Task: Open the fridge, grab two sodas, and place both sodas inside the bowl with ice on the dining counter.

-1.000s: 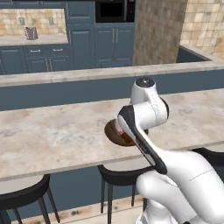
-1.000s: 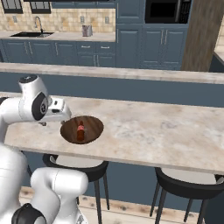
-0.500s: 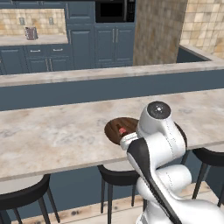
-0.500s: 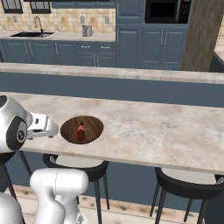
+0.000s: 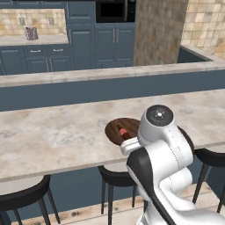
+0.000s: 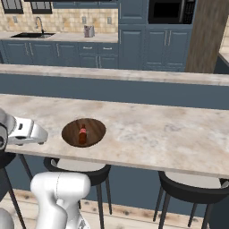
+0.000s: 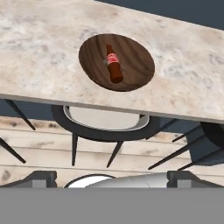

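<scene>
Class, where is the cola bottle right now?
The cola bottle lies inside the wooden bowl on the dining counter, near its front edge, above a black stool.

Both base views looked forward and down across the counter point(image 5: 57, 136) from either side; the hand view looked down closely; all shared the bowl point(image 7: 117, 62).

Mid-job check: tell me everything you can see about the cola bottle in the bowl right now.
The cola bottle is short and dark brown, with a red label around its middle and a narrow neck. It lies on its side inside the round dark-brown wooden bowl, roughly at the centre, resting on the bowl's floor. Nothing else touches it. The bowl sits near the front edge of the beige marbled dining counter, above a black stool. Its cap is too small to make out.
</scene>
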Motion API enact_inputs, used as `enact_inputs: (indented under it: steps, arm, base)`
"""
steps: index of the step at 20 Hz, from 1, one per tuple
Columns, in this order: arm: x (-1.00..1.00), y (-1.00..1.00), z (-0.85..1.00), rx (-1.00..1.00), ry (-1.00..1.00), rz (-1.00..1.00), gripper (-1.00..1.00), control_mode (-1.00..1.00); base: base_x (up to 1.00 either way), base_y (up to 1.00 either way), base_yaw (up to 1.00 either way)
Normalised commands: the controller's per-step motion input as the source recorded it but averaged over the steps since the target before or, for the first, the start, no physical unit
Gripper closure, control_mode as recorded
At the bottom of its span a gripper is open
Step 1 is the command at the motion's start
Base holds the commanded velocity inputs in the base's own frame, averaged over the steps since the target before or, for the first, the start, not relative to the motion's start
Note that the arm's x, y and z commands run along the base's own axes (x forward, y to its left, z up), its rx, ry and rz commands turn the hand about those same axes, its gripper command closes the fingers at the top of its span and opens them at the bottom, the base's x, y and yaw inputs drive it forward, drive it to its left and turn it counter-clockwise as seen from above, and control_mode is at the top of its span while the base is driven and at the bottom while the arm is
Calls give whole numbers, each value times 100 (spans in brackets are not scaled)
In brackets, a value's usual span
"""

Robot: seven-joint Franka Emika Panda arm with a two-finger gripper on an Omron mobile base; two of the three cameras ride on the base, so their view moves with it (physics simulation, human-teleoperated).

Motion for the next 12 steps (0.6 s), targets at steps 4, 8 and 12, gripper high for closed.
enact_inputs:
  steps: [4,8,12]
  arm:
    - [-4,0,0,0,-3,-2,-100,-100]
    - [-1,0,0,0,-1,0,-100,100]
    - [0,0,0,0,0,0,-100,100]
  base:
    - [0,0,0]
    - [-15,30,0]
    - [-10,97,21]
